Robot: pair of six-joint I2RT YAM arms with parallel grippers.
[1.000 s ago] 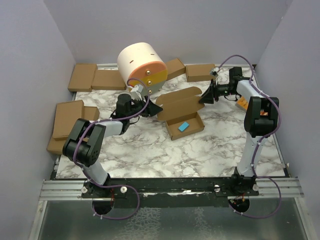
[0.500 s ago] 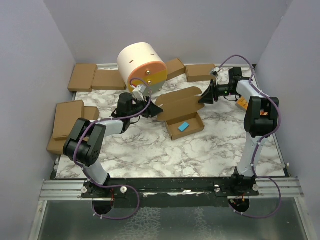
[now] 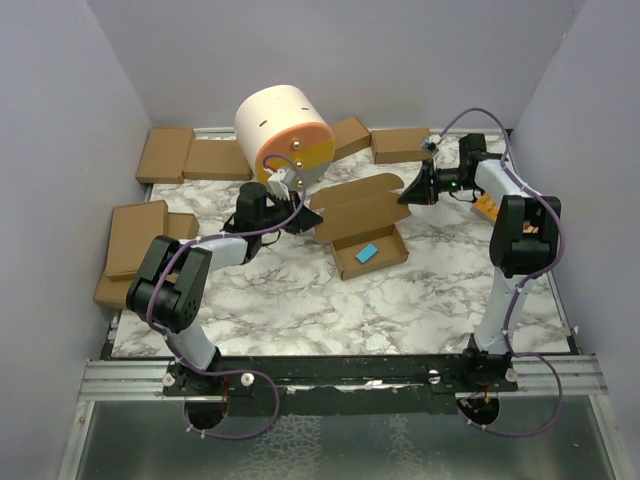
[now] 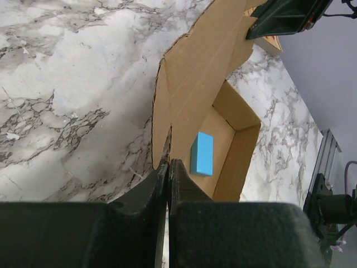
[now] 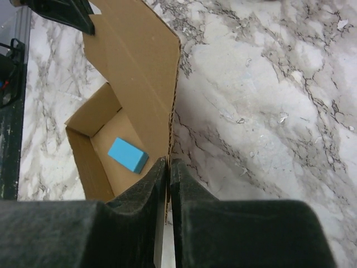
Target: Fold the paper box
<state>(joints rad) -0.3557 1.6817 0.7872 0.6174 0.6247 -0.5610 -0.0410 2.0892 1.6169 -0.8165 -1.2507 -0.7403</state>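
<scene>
top view: the plain brown cardboard paper box (image 3: pixel 362 212) lies on the white marbled table (image 3: pixel 300 300), its lid leaf raised behind an open tray. a small blue rectangular block (image 3: pixel 366 251) lies in the tray. the left gripper (image 3: pixel 312 217) meets the lid's left end, the right gripper (image 3: pixel 404 196) its right end. bare marble spreads in front of the box. close behind it sits a big cream cylinder with an orange face (image 3: pixel 283 130), and flat brown cardboard boxes (image 3: pixel 190 156) lie further behind and to its left.

left wrist view: the left gripper (image 4: pixel 168 163) is pinched tight on the thin lid edge of the paper box (image 4: pixel 195 84). the blue block (image 4: pixel 202 153) lies on the tray floor.

right wrist view: the right gripper (image 5: pixel 168 163) is closed the same way on the opposite lid edge of the box (image 5: pixel 139 61). the block (image 5: pixel 128 154) lies flat in the tray, and bare marble lies beside the box.
</scene>
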